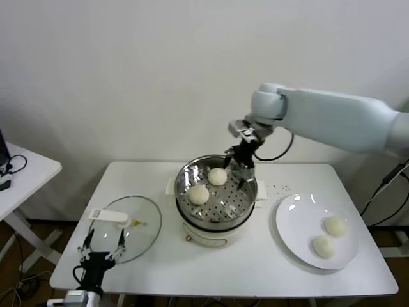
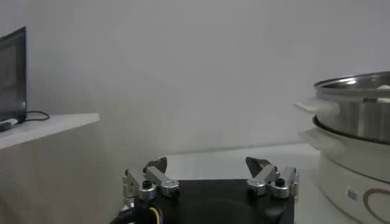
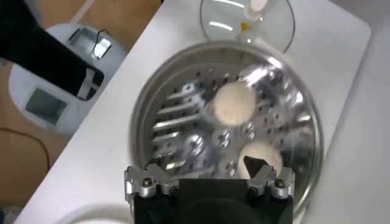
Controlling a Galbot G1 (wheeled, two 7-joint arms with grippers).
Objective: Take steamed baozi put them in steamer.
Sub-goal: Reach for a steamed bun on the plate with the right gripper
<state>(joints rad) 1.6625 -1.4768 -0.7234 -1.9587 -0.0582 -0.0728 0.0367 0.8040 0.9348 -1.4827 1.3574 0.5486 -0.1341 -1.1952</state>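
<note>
The shiny steamer (image 1: 245, 202) sits on a cream-white pot at the table's middle. Two baozi lie in it: one on the left (image 1: 199, 194) and one at the back (image 1: 217, 176). Two more baozi (image 1: 335, 226) (image 1: 323, 247) lie on the white plate (image 1: 294, 214) at the right. My right gripper (image 1: 241, 167) hangs open and empty over the steamer's back right rim. In the right wrist view it (image 3: 204, 163) is above the basket (image 3: 158, 97), with both baozi (image 3: 234, 103) (image 3: 263, 151) below. My left gripper (image 1: 101, 247) is open and parked at the front left, also seen in the left wrist view (image 2: 208, 166).
A flat glass lid (image 1: 144, 225) with a white handle (image 1: 108, 216) lies left of the pot, just beyond the left gripper. A side table (image 1: 29, 171) stands at the far left. The pot's side (image 2: 350, 179) shows in the left wrist view.
</note>
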